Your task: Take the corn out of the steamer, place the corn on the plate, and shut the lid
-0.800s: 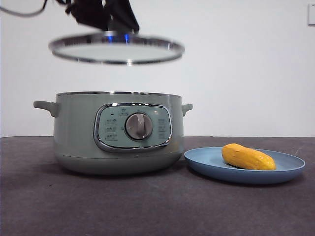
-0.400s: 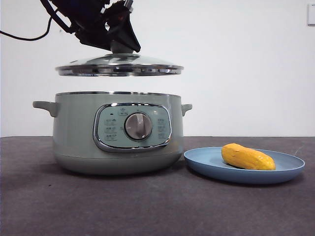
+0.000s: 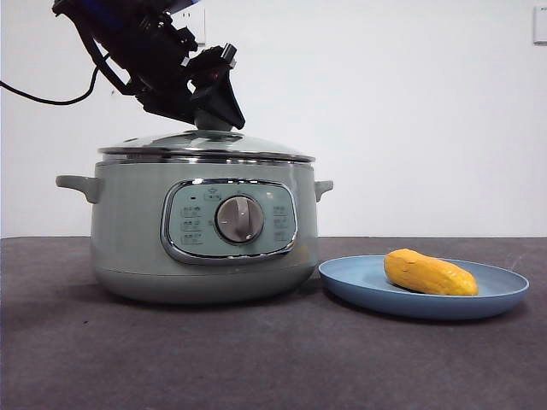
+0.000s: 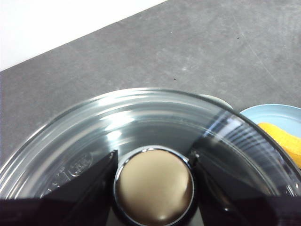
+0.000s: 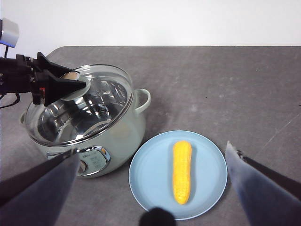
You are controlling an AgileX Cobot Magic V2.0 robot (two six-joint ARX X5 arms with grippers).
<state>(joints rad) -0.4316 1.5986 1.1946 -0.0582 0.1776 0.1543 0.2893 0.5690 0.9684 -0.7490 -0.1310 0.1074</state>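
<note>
Front view shows the lid point(image 3: 205, 147) now down on the steamer point(image 3: 201, 231), where a second ago it hung well above the rim; the closing step looks all but done. The left gripper point(image 4: 153, 188) is clamped on the lid's knob. The corn point(image 5: 182, 171) lies flat on the plate point(image 5: 146, 176) beside the steamer, its long axis running from the back of the worktop point(image 3: 256, 359) toward the front. The right gripper point(image 5: 155, 188) hovers wide open above.

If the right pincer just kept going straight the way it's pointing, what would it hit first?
Most likely the worktop well beyond the plate, or the wall behind it: the open right pincer points far more forward than down, so it would pass over the plate. Depth is unclear, so whether it meets the worktop or the wall first is uncertain.
</note>
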